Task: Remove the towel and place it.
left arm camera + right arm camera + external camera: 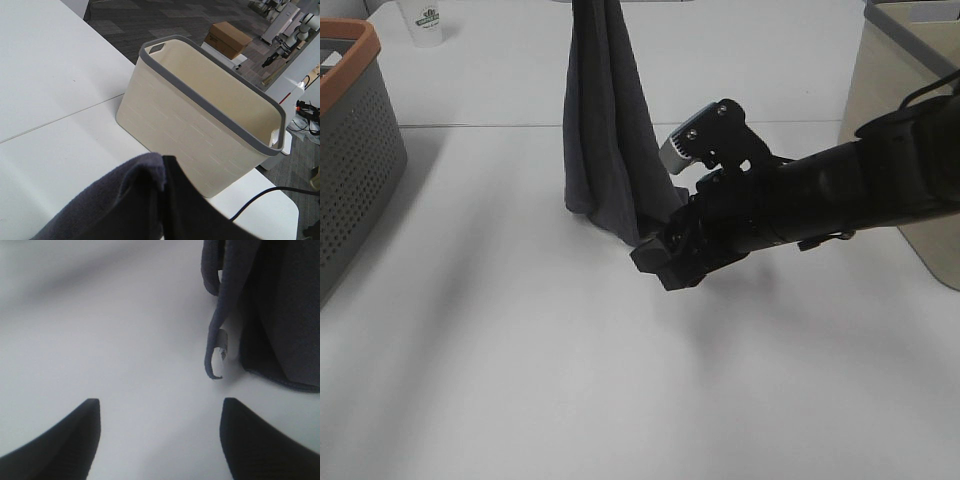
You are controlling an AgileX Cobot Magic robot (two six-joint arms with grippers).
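A white table (520,380) was seen from a high camera. The right arm (840,190), black and thick, reached in from the right side, stretched low and almost level across the tabletop, sloping slightly down toward its tip. The right gripper (660,262) sat at the end of that arm, close above the table, near the middle of the view.

The towel (610,130), dark charcoal grey, hung upright from above the top edge of that view. Its long axis ran vertically. It was narrow at the top and wider toward the bottom, where its lower edge reached the table surface.

The towel's bottom right corner was just beside the right gripper, on the gripper's far left side. In the right wrist view, the right gripper (160,435) had its two dark fingers (50,440) spread well apart with bare table between them. The towel (280,315) hung ahead of the fingers and to one side, not between them. A rolled hem dangled from it with a small white tag (223,340).

In the left wrist view, the left gripper (165,205) was closed on bunched folds of the towel (115,205), the cloth pressed against a black finger (192,215).

A beige bin (190,125) with a grey rim stood at the table's right edge. A grey perforated basket (355,160) with an orange rim stood at the left edge.
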